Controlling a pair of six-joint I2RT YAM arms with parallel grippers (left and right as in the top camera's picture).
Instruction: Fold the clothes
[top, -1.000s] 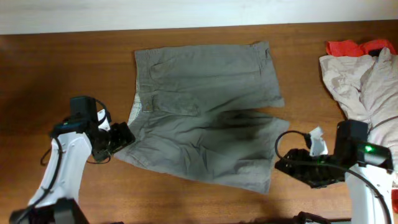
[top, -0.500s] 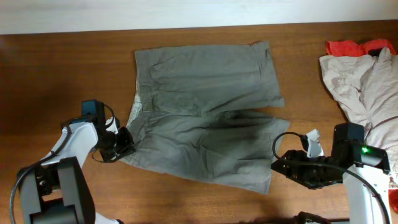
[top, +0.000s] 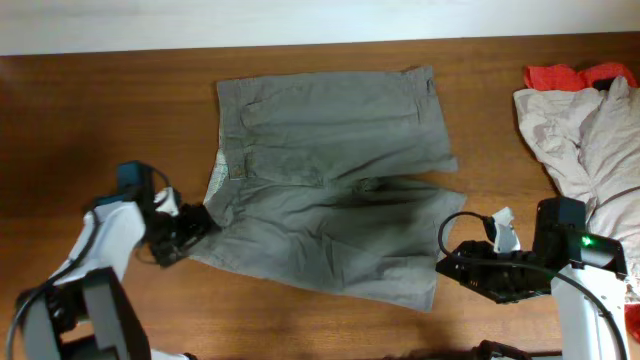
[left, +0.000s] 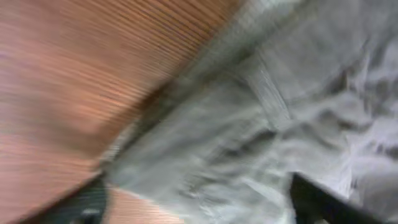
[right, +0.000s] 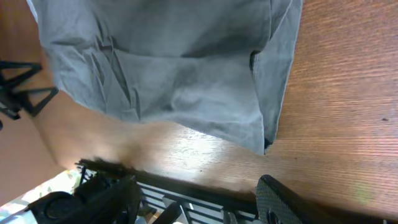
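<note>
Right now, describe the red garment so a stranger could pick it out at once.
On the wooden table, look past the grey shorts spread flat in the middle to the right edge. A crumpled cream garment is heaped there, and the red garment pokes out at its far end. It is the only bright red cloth in view.

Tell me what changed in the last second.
The left gripper moved slightly down at the waistband corner of the grey shorts, its jaws opening and empty. The right gripper stayed almost still near the leg hem, open. The grey shorts and the clothes pile stayed roughly in place.
</note>
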